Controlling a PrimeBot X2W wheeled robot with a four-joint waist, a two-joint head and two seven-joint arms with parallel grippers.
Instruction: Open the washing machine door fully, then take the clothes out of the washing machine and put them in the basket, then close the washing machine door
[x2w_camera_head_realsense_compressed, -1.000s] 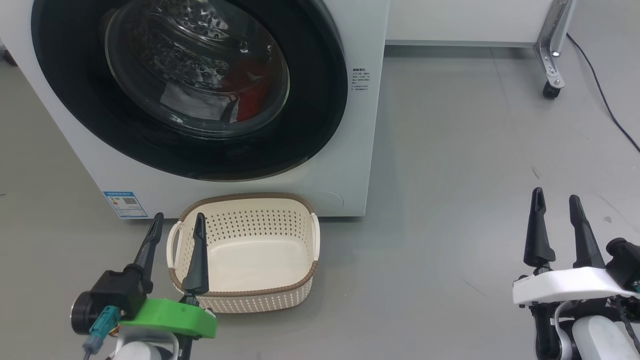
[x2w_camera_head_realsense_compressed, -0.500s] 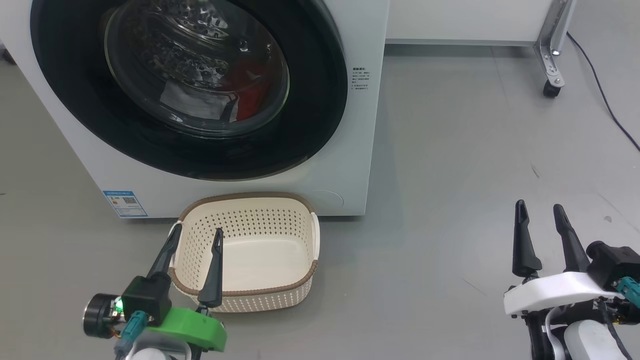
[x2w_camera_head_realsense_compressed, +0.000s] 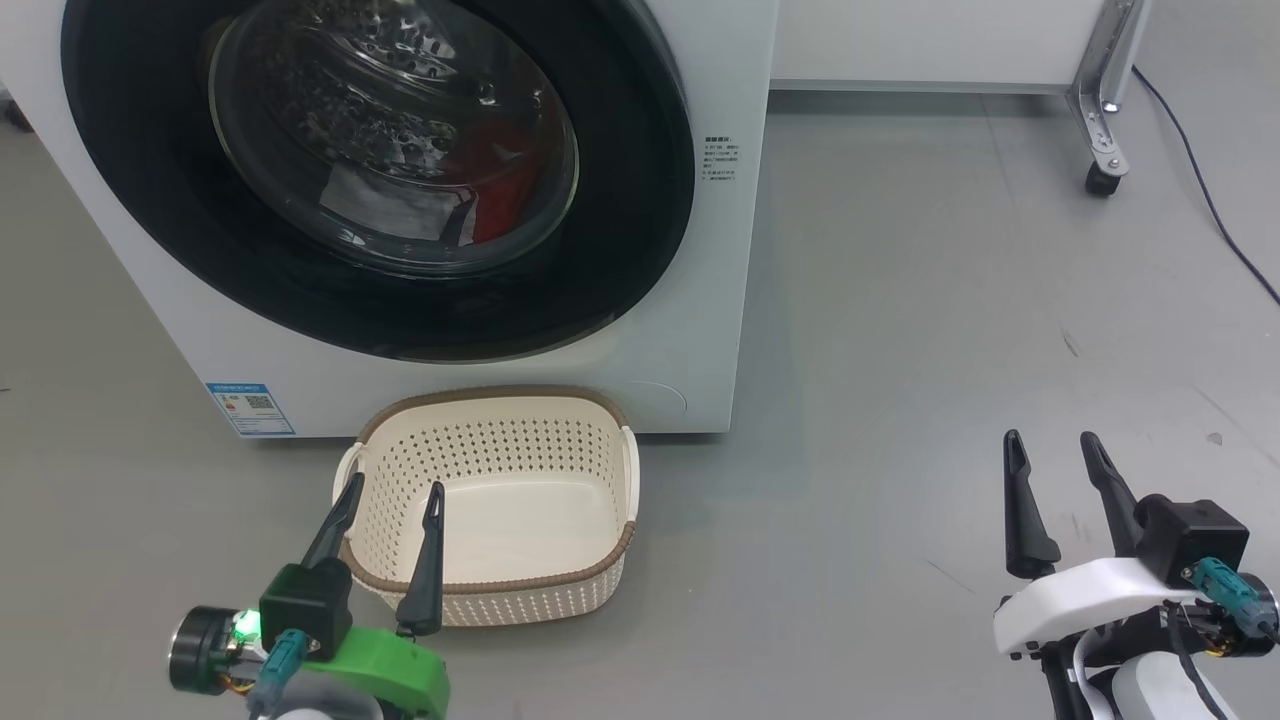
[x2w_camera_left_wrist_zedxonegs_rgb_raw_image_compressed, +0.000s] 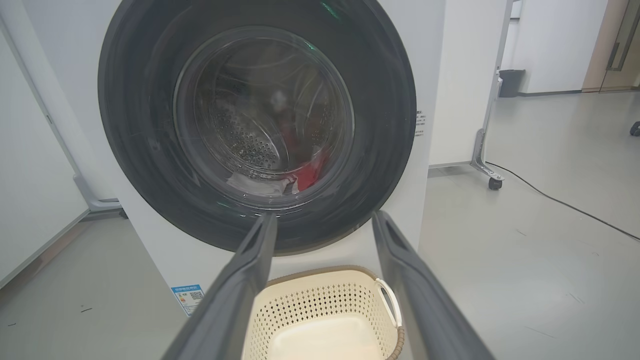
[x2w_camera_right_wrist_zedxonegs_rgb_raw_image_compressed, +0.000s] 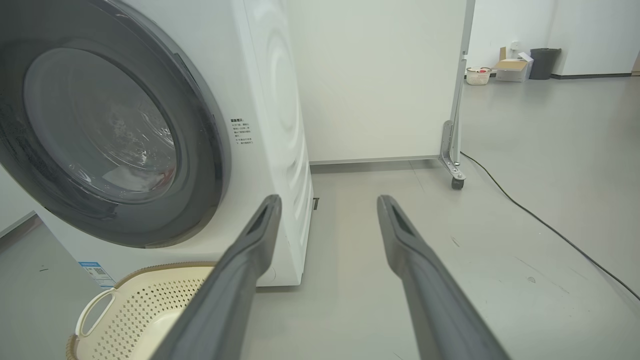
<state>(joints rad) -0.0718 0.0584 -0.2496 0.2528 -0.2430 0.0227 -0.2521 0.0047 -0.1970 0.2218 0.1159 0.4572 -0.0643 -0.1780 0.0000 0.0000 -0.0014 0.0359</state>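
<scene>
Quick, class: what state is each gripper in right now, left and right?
Left gripper: open, holding nothing.
Right gripper: open, holding nothing.

Lower left: left claw (x2w_camera_head_realsense_compressed: 394, 487), fingers (x2w_camera_head_realsense_compressed: 427, 570) pointing up and spread wide, nothing between them, green bracket (x2w_camera_head_realsense_compressed: 385, 672) at the wrist. Lower right: right claw (x2w_camera_head_realsense_compressed: 1052, 442), same pose, parted and empty, white wrist shell (x2w_camera_head_realsense_compressed: 1080, 590).

the washing machine door (x2w_camera_head_realsense_compressed: 640, 200) is standing shut ahead of the jaws of the left gripper (x2w_camera_head_realsense_compressed: 397, 483), barring the way to the clothes (x2w_camera_head_realsense_compressed: 505, 180). the basket (x2w_camera_head_realsense_compressed: 480, 392) is sitting open-topped just beyond those jaws. ahead of the jaws of the right gripper (x2w_camera_head_realsense_compressed: 1050, 436), floor (x2w_camera_head_realsense_compressed: 900, 350) is lying free up to a caster leg (x2w_camera_head_realsense_compressed: 1105, 120).
</scene>
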